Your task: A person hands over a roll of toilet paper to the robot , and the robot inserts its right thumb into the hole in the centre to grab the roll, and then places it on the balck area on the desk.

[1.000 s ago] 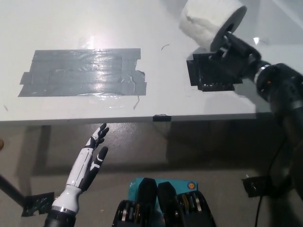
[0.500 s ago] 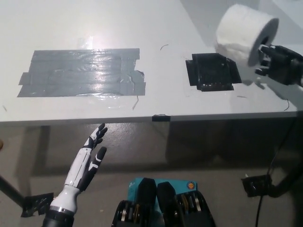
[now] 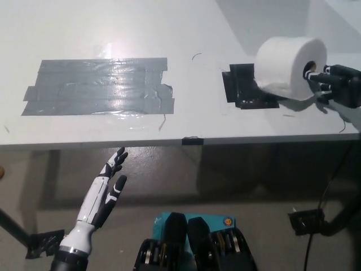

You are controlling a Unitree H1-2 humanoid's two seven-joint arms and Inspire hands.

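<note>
grey tape patch on the white desk, left side. white left hand rests below the desk edge at lower left, fingers spread and straight, holding nothing. black tape patch sits right of centre on the desk. toilet paper roll lies on its side over the right part of that patch, core hole facing right. black right hand at the right edge, a digit in the core hole, grasping the roll.

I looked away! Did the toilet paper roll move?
Yes. The toilet paper roll came down toward the black tape patch, held by the black right hand.
</note>
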